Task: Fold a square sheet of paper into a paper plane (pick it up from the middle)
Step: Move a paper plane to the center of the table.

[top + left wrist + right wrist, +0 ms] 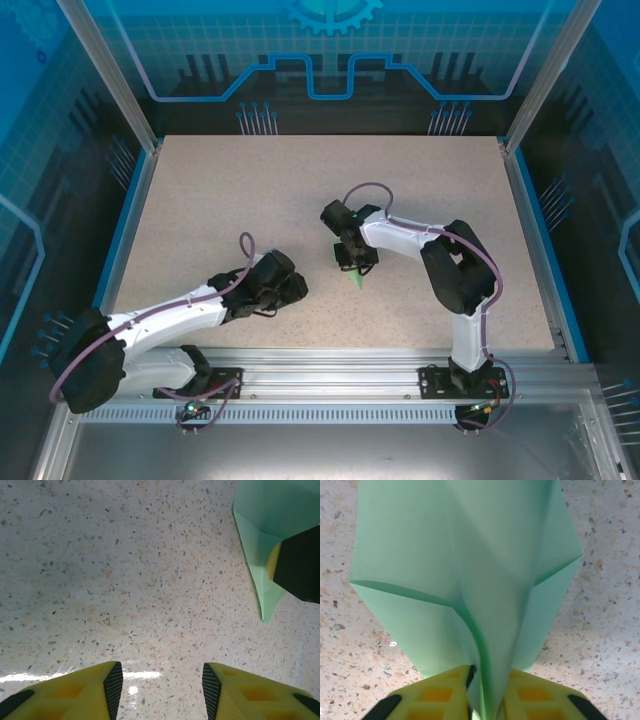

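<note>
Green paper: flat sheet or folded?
Folded. The right wrist view shows the paper with creases and layered flaps, narrowing into the right gripper.

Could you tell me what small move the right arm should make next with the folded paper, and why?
Probably ease the right gripper open so the folded paper settles on the table. It is pinched at its centre crease, flaps flaring, its tip low by the tabletop, and the left gripper hangs open beside it, free to take over.
</note>
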Action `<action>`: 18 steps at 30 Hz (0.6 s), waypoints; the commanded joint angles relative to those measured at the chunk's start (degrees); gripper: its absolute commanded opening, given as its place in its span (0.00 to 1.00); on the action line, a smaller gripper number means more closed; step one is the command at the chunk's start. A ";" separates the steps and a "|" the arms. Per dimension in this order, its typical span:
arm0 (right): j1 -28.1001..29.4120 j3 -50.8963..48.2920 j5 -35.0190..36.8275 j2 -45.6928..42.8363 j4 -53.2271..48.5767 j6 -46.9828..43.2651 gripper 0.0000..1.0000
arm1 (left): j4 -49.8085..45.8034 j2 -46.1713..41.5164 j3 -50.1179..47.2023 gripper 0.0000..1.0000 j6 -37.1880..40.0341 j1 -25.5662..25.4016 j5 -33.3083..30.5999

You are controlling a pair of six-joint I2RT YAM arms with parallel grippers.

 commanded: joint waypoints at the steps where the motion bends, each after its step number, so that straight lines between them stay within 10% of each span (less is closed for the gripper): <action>1: 0.93 0.74 1.04 -0.39 -1.46 0.83 0.23 | 0.19 -1.17 -1.03 0.50 0.53 0.08 -0.94; 18: 1.00 1.08 0.83 -3.62 -2.19 0.28 0.31 | -0.96 0.05 0.37 0.52 1.72 0.24 -1.70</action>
